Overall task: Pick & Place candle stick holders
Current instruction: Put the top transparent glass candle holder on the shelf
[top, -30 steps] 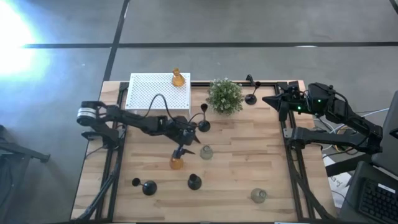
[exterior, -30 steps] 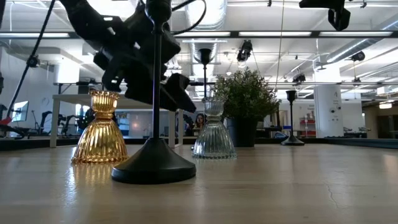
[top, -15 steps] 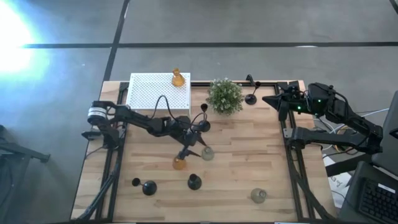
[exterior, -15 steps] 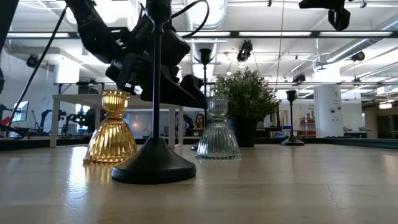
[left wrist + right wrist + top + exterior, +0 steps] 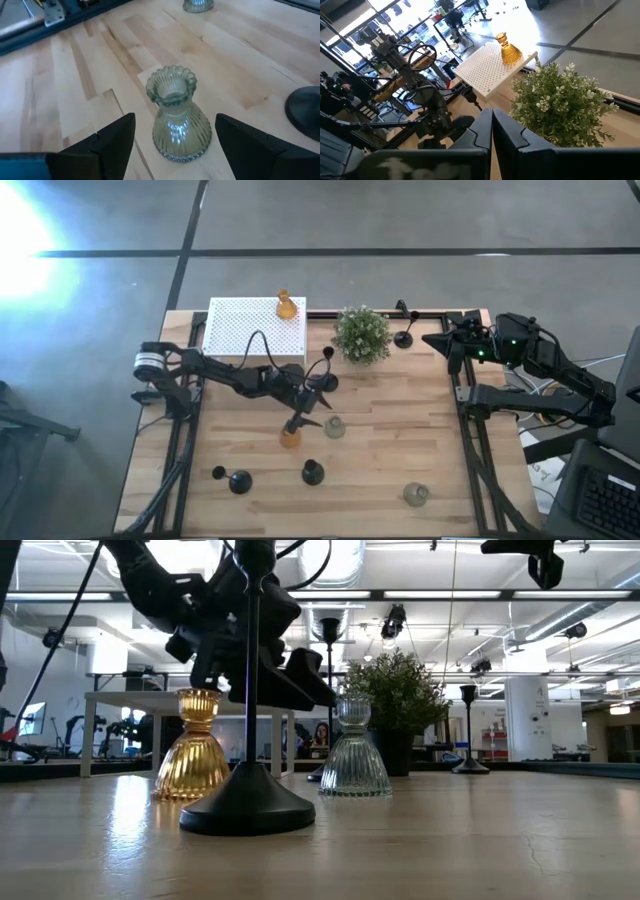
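Observation:
A clear ribbed glass holder (image 5: 175,120) stands upright on its base mid-table (image 5: 334,426). My left gripper (image 5: 175,118) is open and low, a finger on either side of the holder, apart from it. An amber glass holder (image 5: 290,437) stands just left of it, under the gripper body (image 5: 240,640). A second amber holder (image 5: 287,305) stands on the white perforated box (image 5: 250,330). Black holders (image 5: 403,336) stand behind the left gripper (image 5: 325,377), near the table's front (image 5: 312,472) (image 5: 238,480) and beyond the plant. My right gripper (image 5: 491,131) is shut and empty at the back right. My left gripper is close over the amber holder's cup (image 5: 199,700). The gripper body hides that spot, so I cannot tell whether it touches. Its fingers (image 5: 116,142) do not touch the clear holder.
A bushy green potted plant (image 5: 361,333) stands at the back middle. Another clear glass holder (image 5: 415,494) stands near the front right. In the low view the nearest black holder (image 5: 247,805) stands in front of the two glass ones. Bare wood (image 5: 400,420) lies to the right.
My left gripper has gone a little toward the table's right edge. The amber holder has slid upright along the table, to the right and a little toward the far edge.

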Robot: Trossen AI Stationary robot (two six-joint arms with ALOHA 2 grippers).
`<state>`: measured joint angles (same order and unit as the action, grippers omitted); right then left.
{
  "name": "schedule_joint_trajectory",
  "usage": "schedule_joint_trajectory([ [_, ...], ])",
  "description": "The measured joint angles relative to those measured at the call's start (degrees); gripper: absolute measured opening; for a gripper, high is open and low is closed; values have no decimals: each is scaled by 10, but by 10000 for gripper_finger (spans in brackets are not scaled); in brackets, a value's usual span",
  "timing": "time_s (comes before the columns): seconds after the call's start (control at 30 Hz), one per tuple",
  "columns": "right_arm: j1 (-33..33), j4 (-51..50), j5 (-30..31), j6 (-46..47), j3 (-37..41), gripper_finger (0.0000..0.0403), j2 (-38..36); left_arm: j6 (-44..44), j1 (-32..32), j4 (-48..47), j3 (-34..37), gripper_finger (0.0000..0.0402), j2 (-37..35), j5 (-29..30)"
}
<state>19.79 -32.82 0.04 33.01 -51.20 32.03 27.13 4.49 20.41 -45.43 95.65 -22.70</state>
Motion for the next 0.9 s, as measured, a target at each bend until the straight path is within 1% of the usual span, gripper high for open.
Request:
schedule_joint_trajectory([
  [0.23, 0, 0, 2, 0, 0, 8, 0, -11, 1, -29, 1, 279, -24, -6],
  [0.37, 0, 0, 2, 0, 0, 8, 0, -16, 7, -88, 1, 279, -38, -7],
  [0.47, 0, 0, 2, 0, 0, 8, 1, -17, 8, -113, 1, 279, -39, -8],
  [0.63, 0, 0, 4, 0, 0, 8, 1, -14, 7, -115, -2, 279, -41, -11],
  [0.7, 0, 0, 6, 0, 0, 8, 1, -4, 8, -114, -10, 279, -46, -5],
  [0.8, 0, 0, 6, 0, 0, 8, 1, 33, 9, -118, -24, 279, -51, 21],
  [0.9, 0, 0, 6, 0, 0, 8, 1, 66, 14, -125, -31, 279, -52, 32],
])
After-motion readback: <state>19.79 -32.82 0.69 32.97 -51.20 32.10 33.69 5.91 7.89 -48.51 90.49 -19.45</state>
